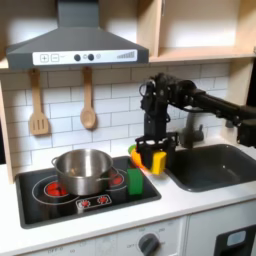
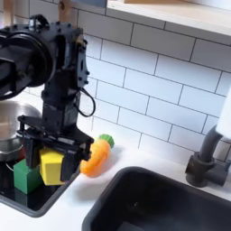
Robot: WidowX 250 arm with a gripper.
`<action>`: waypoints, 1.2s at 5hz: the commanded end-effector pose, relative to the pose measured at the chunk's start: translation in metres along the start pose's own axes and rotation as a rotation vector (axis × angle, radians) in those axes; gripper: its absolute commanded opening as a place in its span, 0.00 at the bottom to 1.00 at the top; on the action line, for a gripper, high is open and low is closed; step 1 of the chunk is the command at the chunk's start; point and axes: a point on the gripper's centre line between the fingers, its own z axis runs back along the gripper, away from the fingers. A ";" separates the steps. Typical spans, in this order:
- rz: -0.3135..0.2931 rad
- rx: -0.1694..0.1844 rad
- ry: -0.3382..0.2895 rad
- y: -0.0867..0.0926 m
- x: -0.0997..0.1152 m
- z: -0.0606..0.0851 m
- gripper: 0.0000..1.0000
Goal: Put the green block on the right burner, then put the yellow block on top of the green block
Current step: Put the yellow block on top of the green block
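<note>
Toy kitchen with white tiled wall, hood and wooden shelves.

In both exterior views a white brick-tile wall point(image 1: 110, 95) backs the white counter point(image 1: 190, 200). In the first exterior view a grey hood point(image 1: 75, 45) hangs over a black hob point(image 1: 85, 192) near the counter's left edge, with a wooden spatula point(image 1: 38, 105) and spoon point(image 1: 88, 100) hung on the wall beneath. Pale wooden shelves point(image 1: 195, 52) sit upper right. A dark sink point(image 1: 215, 165) with a grey tap point(image 2: 209, 158) fills the counter's right end. Light is soft and even.
</note>
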 end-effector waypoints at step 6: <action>0.019 -0.051 0.025 0.023 0.003 -0.001 0.00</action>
